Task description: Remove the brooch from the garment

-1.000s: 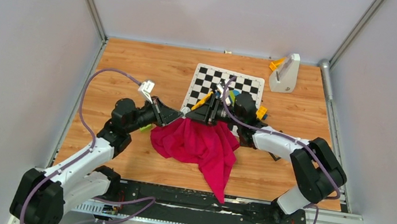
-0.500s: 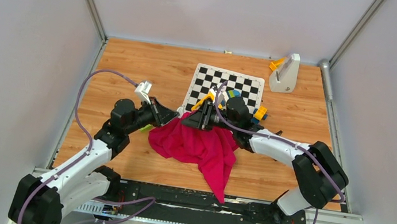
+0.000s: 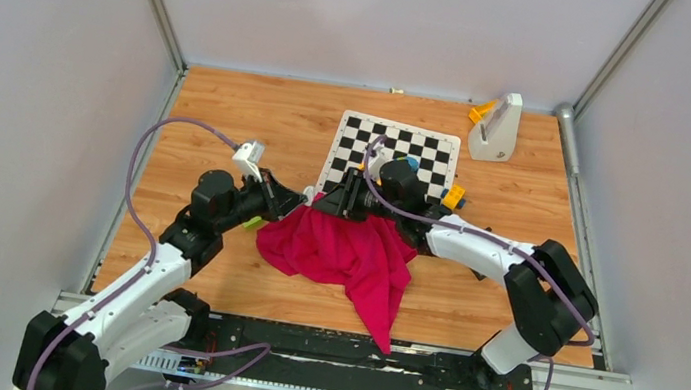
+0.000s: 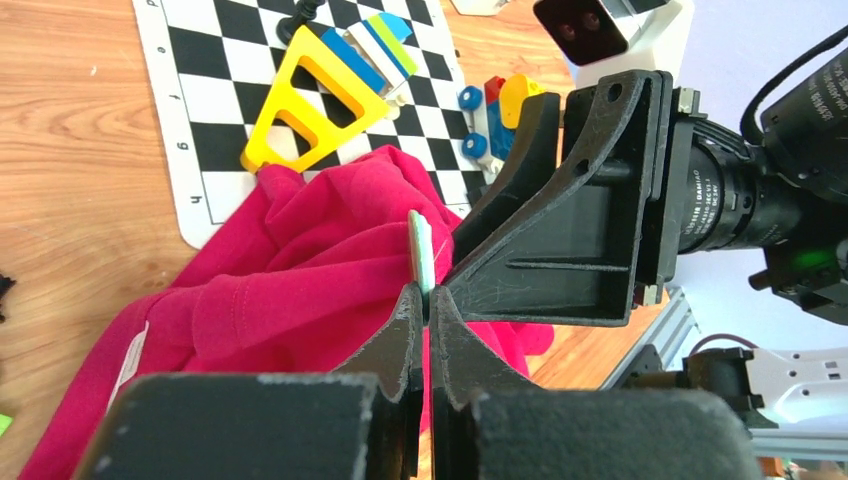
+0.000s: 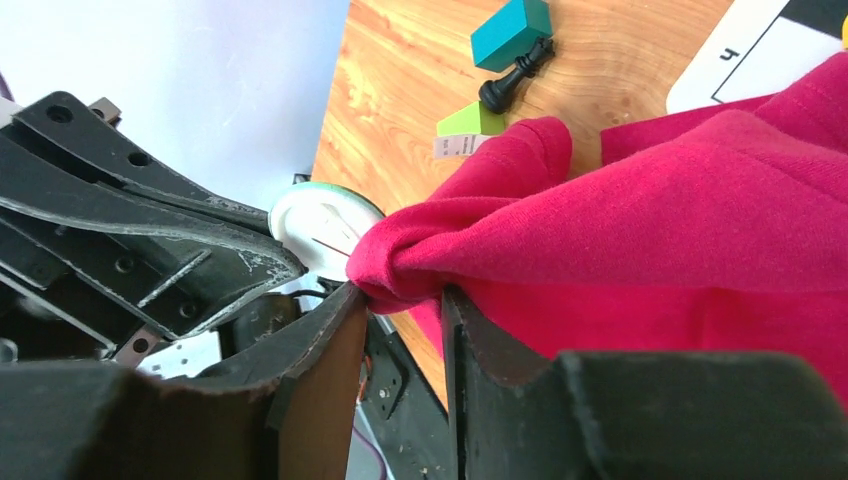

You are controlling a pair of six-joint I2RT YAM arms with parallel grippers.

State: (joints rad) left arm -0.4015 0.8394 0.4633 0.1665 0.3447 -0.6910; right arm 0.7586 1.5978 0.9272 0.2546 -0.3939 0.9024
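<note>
The left gripper [image 4: 427,296] has its fingers pressed together on the near rim of the brooch [image 4: 421,248]. The brooch sits at the garment's far left corner, just near of the chequered board [image 3: 428,146]. It looks like a small, light, stiff disc with smooth faces, so it could slip out of a shallow pinch. A deeper hold across both flat faces would likely be safer. The disc stands on edge: the left wrist view shows only its thin rim rising from the fingertips, while the right wrist view shows its pale broad face. Being round, it has no long axis. Just right of it, the right gripper [image 5: 400,305] has its fingers clamped on a bunched knob of the garment [image 5: 650,230], which is soft and stretchy and will probably follow any pull unless held close behind the disc
</note>
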